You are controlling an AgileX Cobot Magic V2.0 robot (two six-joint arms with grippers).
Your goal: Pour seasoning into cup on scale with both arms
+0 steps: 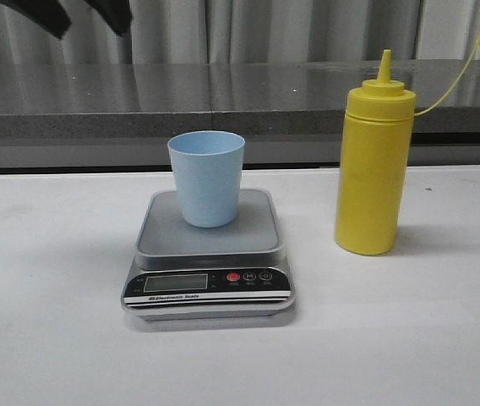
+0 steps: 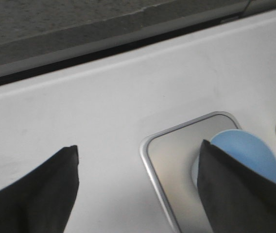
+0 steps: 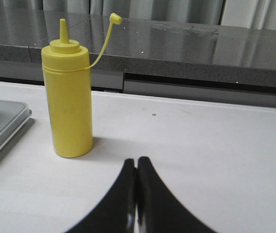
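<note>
My right pincer [image 3: 137, 167] is pressed closed and empty, the left pincer [image 2: 138, 184] open high over the table left of the scale [image 1: 210, 241]; I'd open the right, then grip the upright seasoning [image 1: 373, 173] mid-body, beside the cup [image 1: 207, 178].

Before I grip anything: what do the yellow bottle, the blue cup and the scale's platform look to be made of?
Squeeze bottle: opaque yellow plastic, likely soft, dull sheen. Cup: pale blue plastic, matte, thin rim. Scale platform: silver-grey with a brushed look, possibly metal or coated plastic; the front panel is glossy black.
</note>
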